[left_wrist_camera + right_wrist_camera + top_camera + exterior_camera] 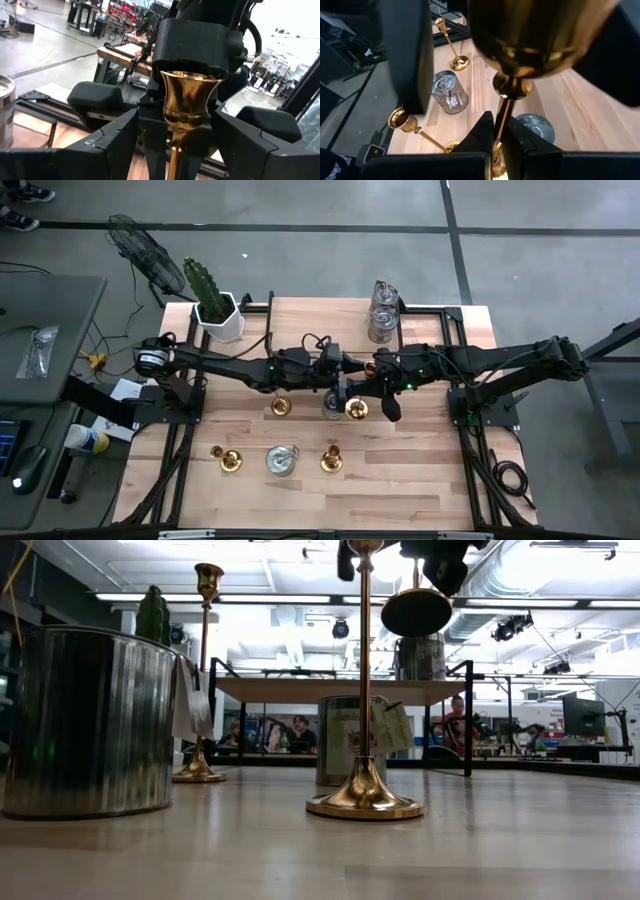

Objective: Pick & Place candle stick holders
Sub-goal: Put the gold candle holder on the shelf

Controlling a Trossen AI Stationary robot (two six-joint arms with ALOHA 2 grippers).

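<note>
A gold candlestick (355,408) hangs above the middle of the tabletop (400,480), its stem pinched by the right gripper (497,135) fingers; the left gripper (172,145), arm reaching level, holds spread fingers either side of its cup.

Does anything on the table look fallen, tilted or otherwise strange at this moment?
Nothing stands out. The gold candlesticks and silver holder seen from table height stand upright; the right claw holds another candlestick by its stem.
</note>
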